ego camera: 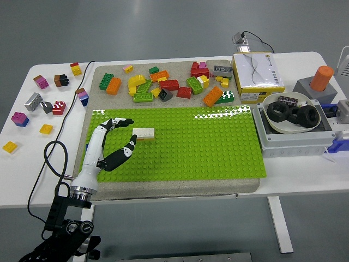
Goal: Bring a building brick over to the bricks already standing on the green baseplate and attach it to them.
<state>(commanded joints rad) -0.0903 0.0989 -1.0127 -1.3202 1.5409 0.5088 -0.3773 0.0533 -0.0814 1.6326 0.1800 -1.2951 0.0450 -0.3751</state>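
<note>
The cream brick (144, 133) lies at three o'clock of the left hand (112, 143), long axis nine-to-three, between its spread, empty fingers (124, 121) (right hand unseen).

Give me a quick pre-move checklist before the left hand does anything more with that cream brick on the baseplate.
1. Left robot hand in view over the flat green studded baseplate: ok.
2. Fingers spread beside the pale cream rectangular plastic brick: ok.
3. Firm grasp on the cream brick: not ok; the fingertips sit spread open at its left end.
4. Other bricks already standing on the baseplate to join to: ok, a blue brick shows at its left edge, mostly hidden behind the arm.
5. Loose pile of coloured plastic bricks lying off the baseplate, behind its far edge: ok.
6. Right robot hand: cannot tell, it is out of view.
</note>
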